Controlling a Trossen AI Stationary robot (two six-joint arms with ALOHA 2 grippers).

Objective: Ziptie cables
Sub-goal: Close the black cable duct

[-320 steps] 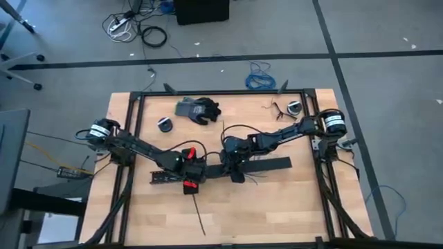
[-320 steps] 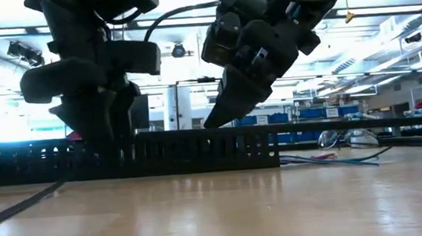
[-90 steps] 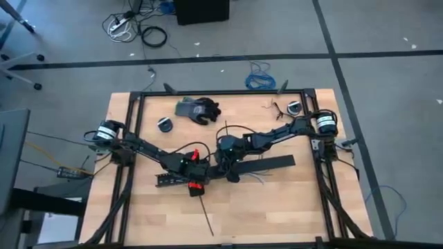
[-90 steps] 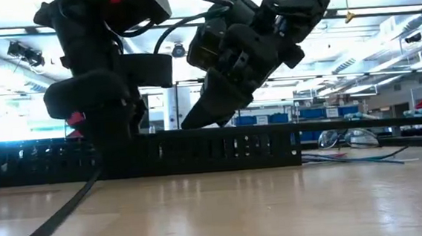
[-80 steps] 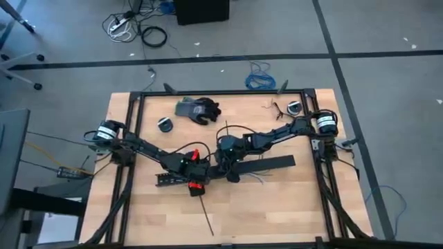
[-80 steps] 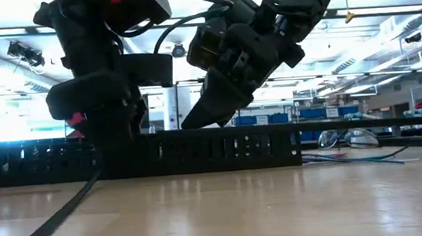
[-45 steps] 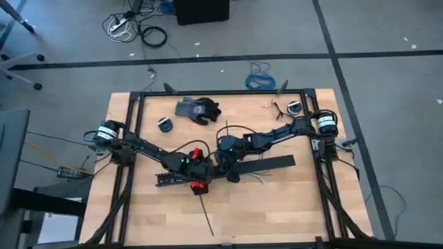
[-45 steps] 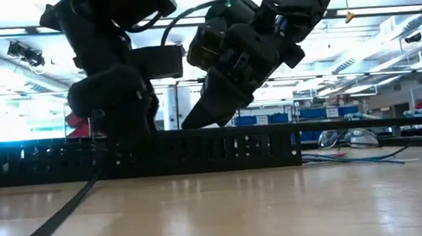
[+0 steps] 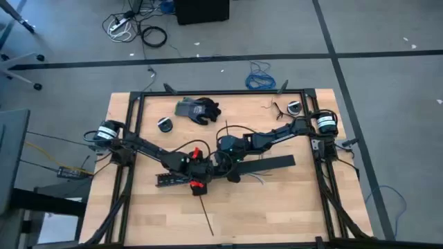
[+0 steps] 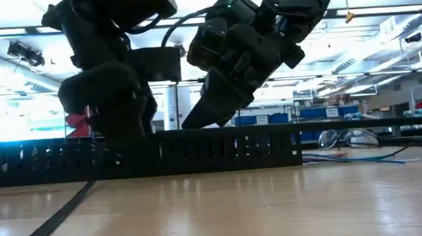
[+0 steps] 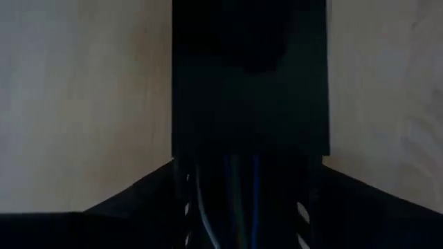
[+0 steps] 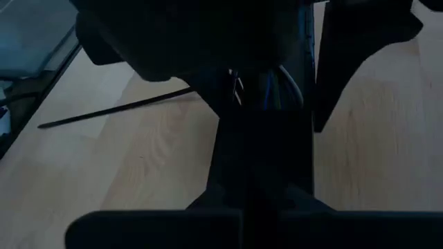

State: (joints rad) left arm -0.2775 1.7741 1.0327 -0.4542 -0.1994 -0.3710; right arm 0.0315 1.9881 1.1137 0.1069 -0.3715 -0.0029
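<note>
The left hand point(image 9: 199, 173) and right hand point(image 9: 232, 171) crowd close over the slotted duct point(image 10: 220, 148) mid-desk point(image 9: 277, 207); I cannot tell either grip. The cables point(image 11: 228, 200) lie in the duct, 1 ziptie point(image 9: 205, 216) trailing beside; a knock between hands could spill the wires.

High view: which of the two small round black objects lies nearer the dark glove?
The round black object on the left arm's side, right beside the dark glove. The other one lies by the back right corner of the table.
</note>
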